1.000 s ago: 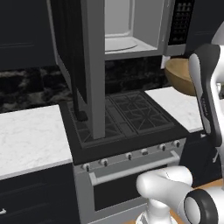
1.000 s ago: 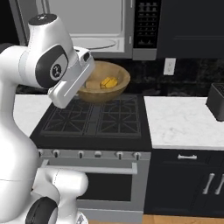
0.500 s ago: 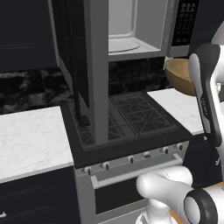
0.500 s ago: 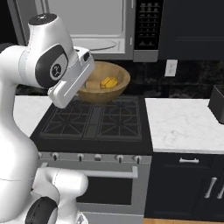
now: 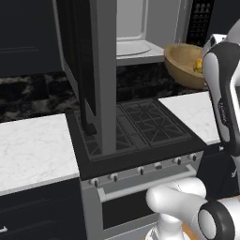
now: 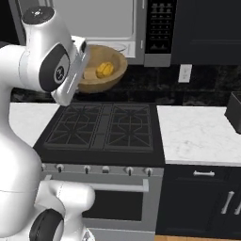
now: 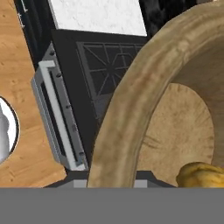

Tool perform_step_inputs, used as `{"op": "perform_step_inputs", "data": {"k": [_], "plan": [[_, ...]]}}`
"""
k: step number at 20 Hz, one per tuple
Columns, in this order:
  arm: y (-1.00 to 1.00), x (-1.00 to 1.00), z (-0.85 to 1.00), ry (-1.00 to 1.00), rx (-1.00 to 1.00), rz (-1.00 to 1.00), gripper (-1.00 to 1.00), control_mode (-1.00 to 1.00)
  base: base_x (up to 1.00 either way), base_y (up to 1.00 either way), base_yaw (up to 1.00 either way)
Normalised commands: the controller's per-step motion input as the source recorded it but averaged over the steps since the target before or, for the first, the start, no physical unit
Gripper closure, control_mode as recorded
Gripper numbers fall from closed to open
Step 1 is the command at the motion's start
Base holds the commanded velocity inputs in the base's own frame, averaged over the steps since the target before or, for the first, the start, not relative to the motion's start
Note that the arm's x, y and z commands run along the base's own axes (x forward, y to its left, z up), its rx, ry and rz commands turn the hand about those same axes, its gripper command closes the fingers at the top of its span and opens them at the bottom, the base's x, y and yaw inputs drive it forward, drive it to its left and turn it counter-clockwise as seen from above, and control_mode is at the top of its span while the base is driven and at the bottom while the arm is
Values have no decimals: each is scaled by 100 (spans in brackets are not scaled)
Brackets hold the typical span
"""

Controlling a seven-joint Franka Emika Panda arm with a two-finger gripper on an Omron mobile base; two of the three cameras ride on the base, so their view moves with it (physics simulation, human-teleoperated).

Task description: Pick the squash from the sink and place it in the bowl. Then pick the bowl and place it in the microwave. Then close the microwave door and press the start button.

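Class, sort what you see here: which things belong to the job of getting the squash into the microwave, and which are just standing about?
Belong to the job:
- bowl, held up
- squash, inside the bowl
- microwave, open
- microwave door

Standing about:
- stove
- white counter
- wall outlet

A white marble counter (image 6: 202,132) runs on both sides of the black stove (image 6: 103,128). A dark appliance (image 6: 234,112) sits on its right stretch.

no readable text, microwave keypad (image 6: 160,26) markings too small to make out
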Motion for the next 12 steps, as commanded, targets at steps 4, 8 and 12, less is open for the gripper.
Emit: {"op": "perform_step_inputs", "data": {"k": [4,8,12], "plan": [[29,95,51,-11,0,17,100,-100,0,0,0],[29,100,33,-1,0,8,100,-100,0,0,0],[10,100,8,0,0,4,100,-100,0,0,0]]}}
